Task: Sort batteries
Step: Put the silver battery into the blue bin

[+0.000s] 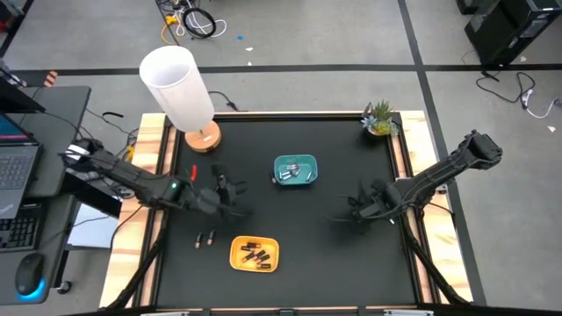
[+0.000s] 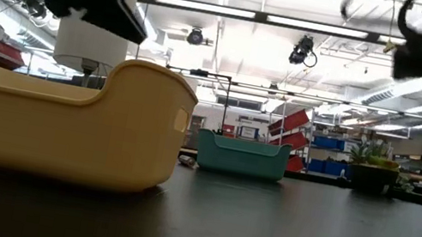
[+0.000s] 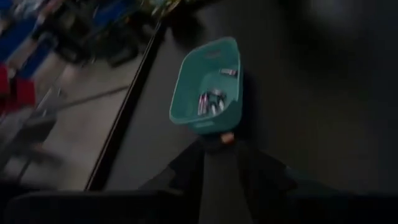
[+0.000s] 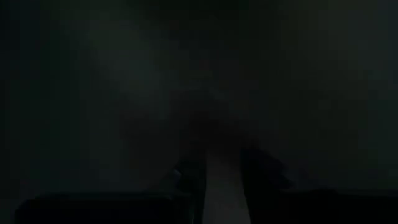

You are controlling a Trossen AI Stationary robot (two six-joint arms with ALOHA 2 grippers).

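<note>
Two loose batteries [image 1: 205, 238]: lying on the black table [image 1: 307, 254], just left of the yellow tray [image 1: 255, 254], well apart from the teal one.
Yellow tray: holds a few dark cells near the front edge.
Teal tray [image 1: 295, 170]: mid-table, a handful of silvery cells in it.
My left gripper [image 1: 230, 190]: hanging over the mat between the lamp [image 1: 183, 93] and the trays. A small copper-tipped thing shows at my fingertips in the wrist view; honestly can't tell if I'm clenched on it.
My right gripper [image 1: 358, 209]: parked low on the right side, fingers too dark to read.
</note>
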